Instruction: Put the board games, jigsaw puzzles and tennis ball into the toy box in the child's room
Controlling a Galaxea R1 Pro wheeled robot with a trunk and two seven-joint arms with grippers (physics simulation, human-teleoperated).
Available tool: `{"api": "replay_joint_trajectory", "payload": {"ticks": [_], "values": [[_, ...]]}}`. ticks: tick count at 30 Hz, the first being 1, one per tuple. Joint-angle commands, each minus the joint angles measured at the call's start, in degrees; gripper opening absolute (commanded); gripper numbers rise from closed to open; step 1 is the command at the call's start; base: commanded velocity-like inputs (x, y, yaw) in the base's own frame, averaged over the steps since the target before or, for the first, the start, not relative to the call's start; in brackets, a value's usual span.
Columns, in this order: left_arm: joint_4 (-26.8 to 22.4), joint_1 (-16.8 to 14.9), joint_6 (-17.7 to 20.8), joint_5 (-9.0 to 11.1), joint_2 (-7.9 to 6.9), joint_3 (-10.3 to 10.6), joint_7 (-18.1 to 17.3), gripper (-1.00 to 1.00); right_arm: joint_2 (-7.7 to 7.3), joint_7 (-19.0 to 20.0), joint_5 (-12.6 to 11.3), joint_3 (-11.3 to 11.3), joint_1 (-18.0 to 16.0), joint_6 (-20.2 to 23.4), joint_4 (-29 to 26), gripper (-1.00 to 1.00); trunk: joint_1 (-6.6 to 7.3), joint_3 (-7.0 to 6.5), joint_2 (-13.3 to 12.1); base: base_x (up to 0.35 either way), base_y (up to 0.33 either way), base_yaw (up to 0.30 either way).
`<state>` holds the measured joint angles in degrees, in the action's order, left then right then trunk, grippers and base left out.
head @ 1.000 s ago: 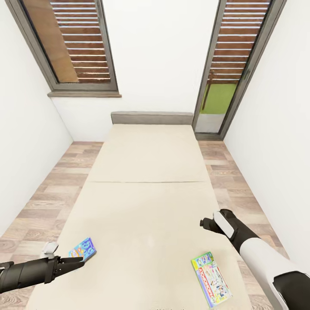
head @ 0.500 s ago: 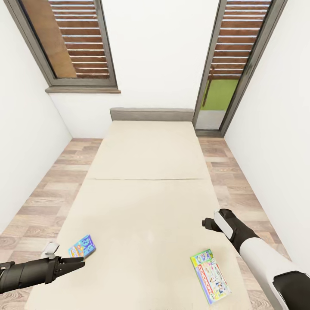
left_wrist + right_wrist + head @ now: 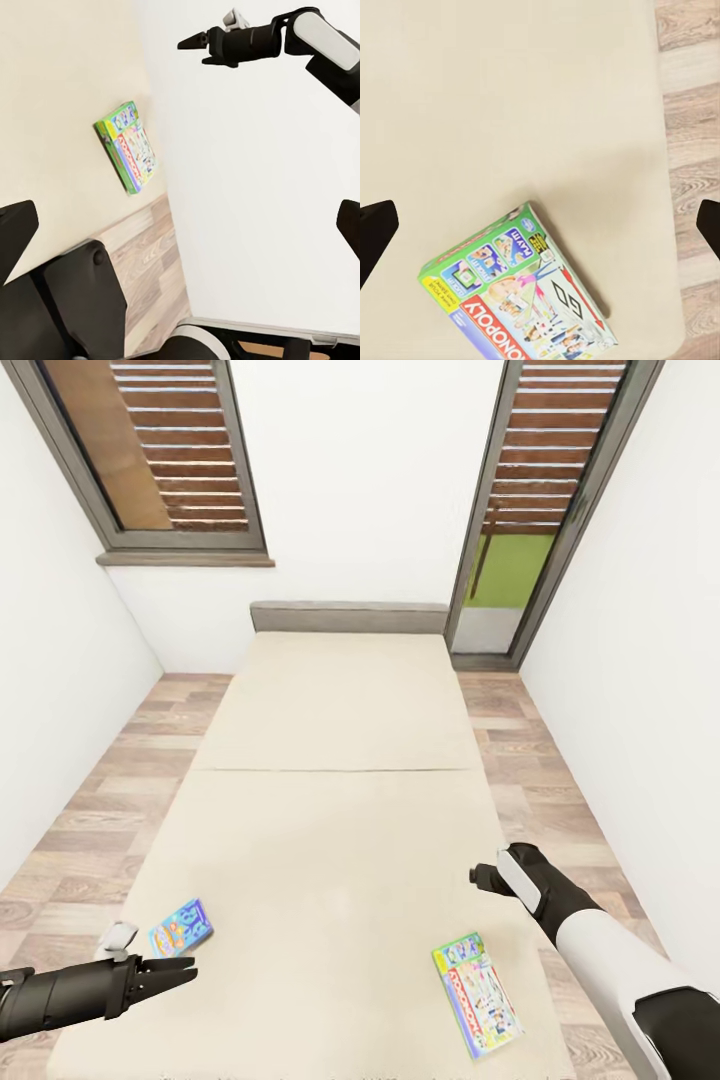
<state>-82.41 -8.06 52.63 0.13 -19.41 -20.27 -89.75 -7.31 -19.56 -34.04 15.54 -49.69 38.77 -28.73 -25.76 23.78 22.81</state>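
Your left gripper (image 3: 185, 970) hovers at the lower left of the head view with its fingers wide apart, holding nothing. Just beyond it lies the small blue game (image 3: 180, 927), flat on the bed (image 3: 340, 830). Your right gripper (image 3: 480, 879) hangs above the bed at right; its fingers stand wide apart in the wrist view. The Monopoly game (image 3: 476, 993) lies at lower right, near the bed's edge. Both look like light, stiff card boxes; pinch one across a long edge. No toy box here.
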Motion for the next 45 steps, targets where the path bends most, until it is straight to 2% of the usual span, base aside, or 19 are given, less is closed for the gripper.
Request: {"api": "replay_joint_trajectory", "payload": {"ticks": [1,20,32,45], "values": [[-0.03,-0.03,0.61,-0.05,-0.01,-0.01,-0.25,1.0,-0.08,-0.48,-0.6,0.45,-0.05,0.17,-0.1,1.0,-0.03,0.19,0.11,0.0,-0.022,0.0],[-0.03,-0.03,0.62,-0.05,-0.01,0.2,-0.25,1.0,0.01,-0.3,-0.59,0.25,-0.1,0.24,-0.1,1.0,-0.03,1.97,0.11,0.0,-0.005,0.0],[-0.03,-0.03,0.63,-0.09,-0.01,0.3,-0.25,1.0,0.04,3.68,-0.59,0.13,-0.68,0.2,-0.1,1.0,-0.03,3.1,0.11,0.0,0.0,0.0],[-0.03,-0.03,0.63,-0.08,-0.01,0.36,-0.25,1.0,0.02,4.57,-0.59,0.1,-1.41,0.17,-0.1,1.0,-0.03,4.31,0.11,0.0,0.0,0.0]]}}
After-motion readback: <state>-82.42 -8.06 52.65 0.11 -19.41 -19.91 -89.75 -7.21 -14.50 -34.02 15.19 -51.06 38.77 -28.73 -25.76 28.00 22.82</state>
